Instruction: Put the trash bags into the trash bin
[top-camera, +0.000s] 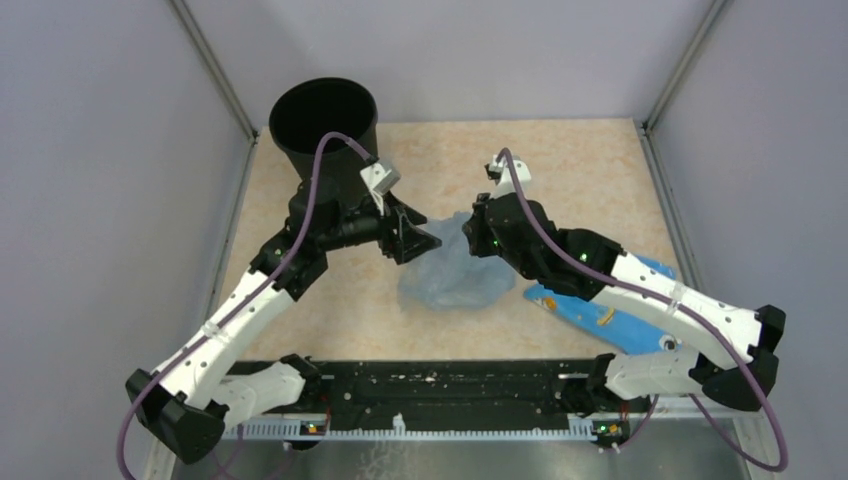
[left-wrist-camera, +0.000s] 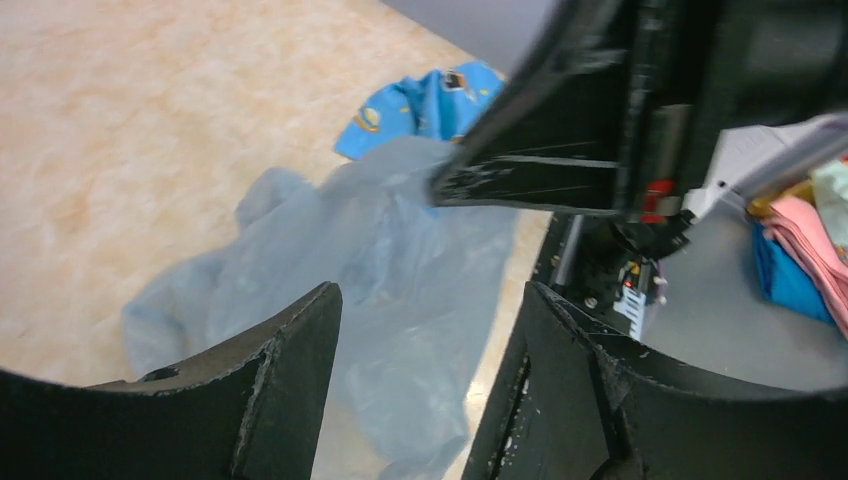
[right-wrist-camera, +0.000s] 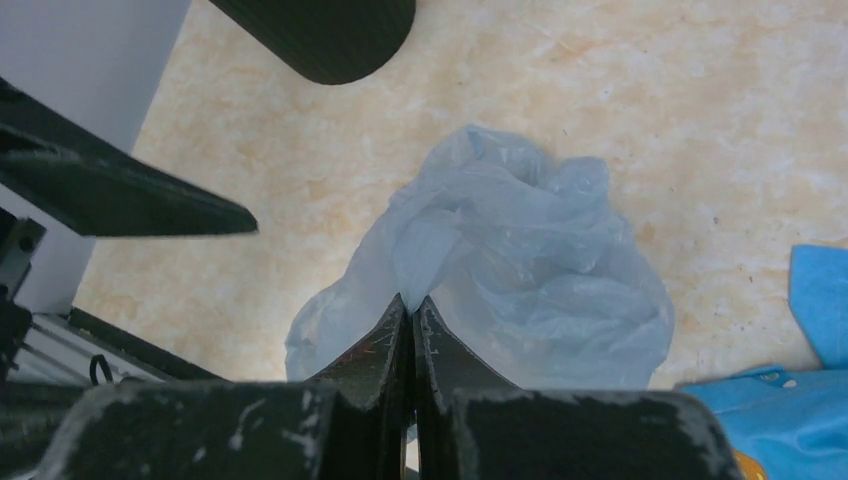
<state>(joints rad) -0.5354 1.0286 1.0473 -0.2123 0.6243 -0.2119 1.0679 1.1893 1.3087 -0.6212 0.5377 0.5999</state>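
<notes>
The trash bag (top-camera: 452, 270), a crumpled pale grey-blue film, hangs above the table's middle. It also shows in the left wrist view (left-wrist-camera: 400, 270) and the right wrist view (right-wrist-camera: 520, 270). My right gripper (right-wrist-camera: 410, 300) is shut on a pinch of the bag's upper edge, seen from above at the bag's right (top-camera: 470, 232). My left gripper (top-camera: 428, 240) is open just left of the bag, with the film hanging between and beyond its spread fingers (left-wrist-camera: 300, 360). The round black trash bin (top-camera: 325, 125) stands upright at the far left corner, its base showing in the right wrist view (right-wrist-camera: 330, 35).
A blue printed package (top-camera: 600, 310) lies under my right forearm, right of the bag, and shows in the wrist views (left-wrist-camera: 420, 105) (right-wrist-camera: 790, 410). Grey walls with metal posts enclose the table. A black rail (top-camera: 440, 385) runs along the near edge.
</notes>
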